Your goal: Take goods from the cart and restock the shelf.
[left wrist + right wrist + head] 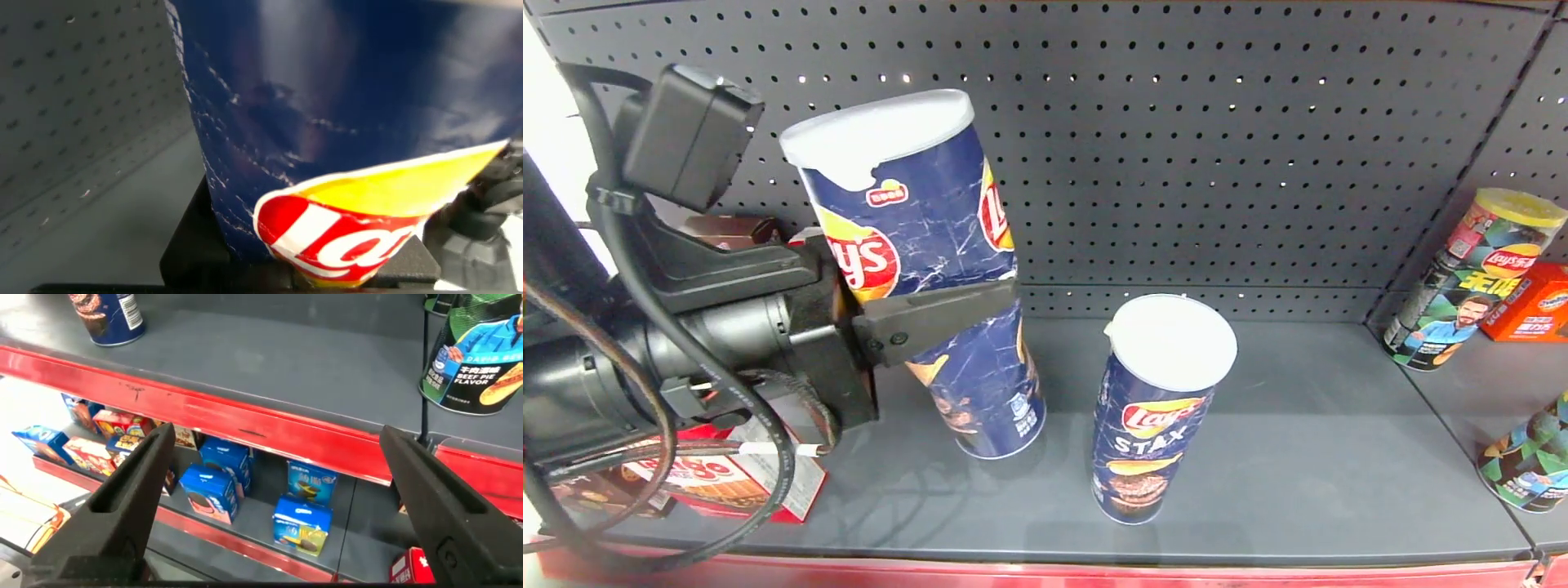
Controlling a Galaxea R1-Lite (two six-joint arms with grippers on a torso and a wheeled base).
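Grey shelf (pixel 1307 441) with pegboard back (pixel 1176 163); open room lies right of the standing chip can (pixel 1156 408). Left hand (pixel 947 314) grips a tilted chip can (pixel 915 245) just beside it. Right hand (pixel 278 433), fingers spread, hangs before the red shelf edge (pixel 245 416).

The tilted can (pixel 915 269) was navy blue, veined with thin white cracks like marble, with a red-and-yellow badge and a white lid. The upright can (pixel 1152 408) wore the same navy and white. The shelf (pixel 1298 457) was plain grey, red along its front edge. The back panel (pixel 1176 122) was dark grey, dotted with holes. The far can (pixel 1470 278) was green and black, yellow-lidded.
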